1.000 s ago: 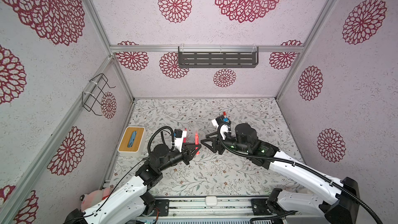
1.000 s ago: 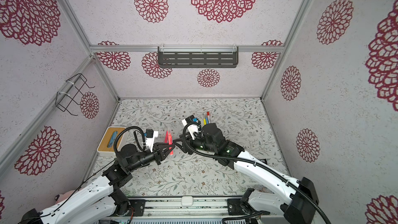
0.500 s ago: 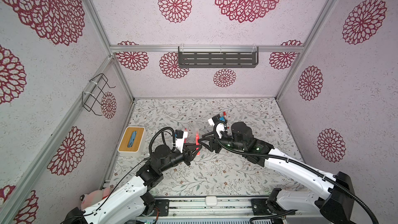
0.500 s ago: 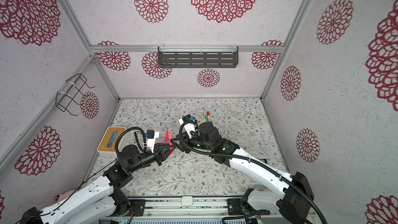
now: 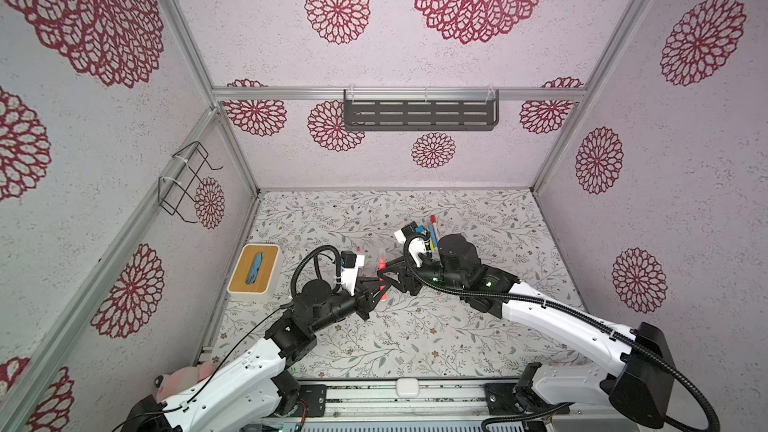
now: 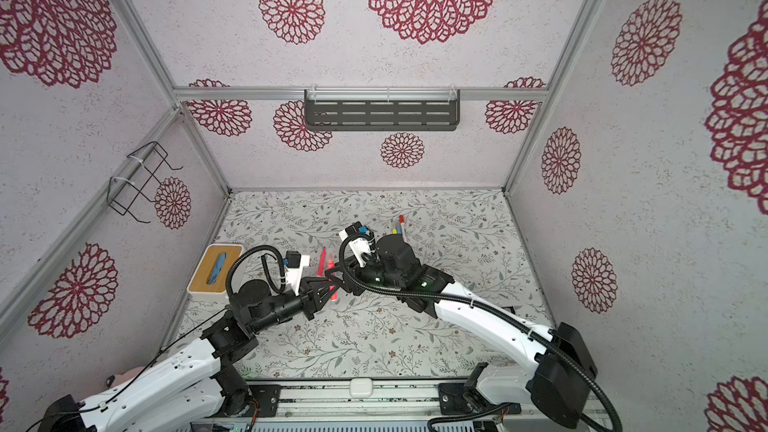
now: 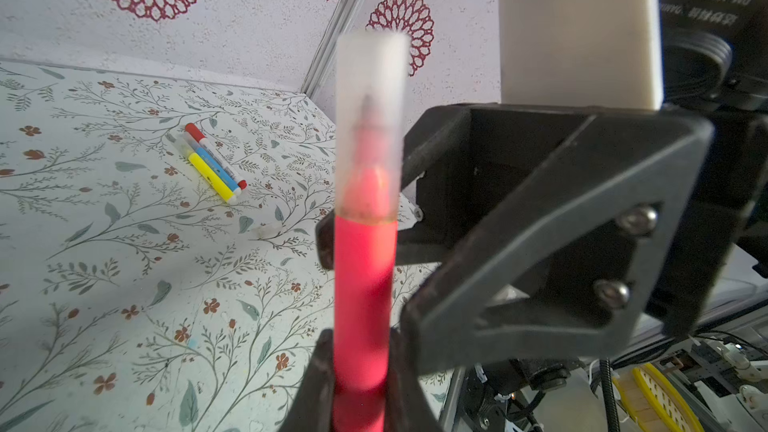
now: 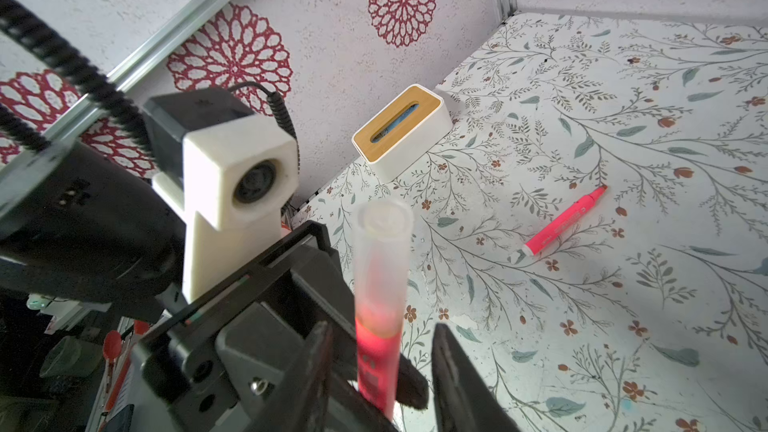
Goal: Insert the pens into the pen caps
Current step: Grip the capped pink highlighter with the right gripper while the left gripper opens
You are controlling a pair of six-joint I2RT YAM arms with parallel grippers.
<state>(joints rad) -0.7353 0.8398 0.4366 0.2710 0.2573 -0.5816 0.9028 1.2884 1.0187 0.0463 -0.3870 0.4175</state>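
pink pen (image 7: 362,284) stands upright, clamped low in the left fingers (image 7: 318,380), translucent cap (image 7: 370,118) over its tip; right fingers (image 8: 453,367) straddle the barrel below it, parted, touching nothing.

- Pink-red pen (image 7: 362,301) — upright, tip inside a translucent cap (image 7: 370,89).
- Second pink pen (image 8: 562,221) lies flat, tip bare.
- Yellow, blue and white-red pens (image 7: 212,163) — lying side by side, touching.

My stereo head looks down from high at the front; both top views share nearly the whole floral table (image 5: 415,338) and walls. My left wrist camera, close behind the pink pen (image 7: 361,284), faces the back right corner; my right one, equally close, faces the wooden-lidded box (image 8: 419,147).
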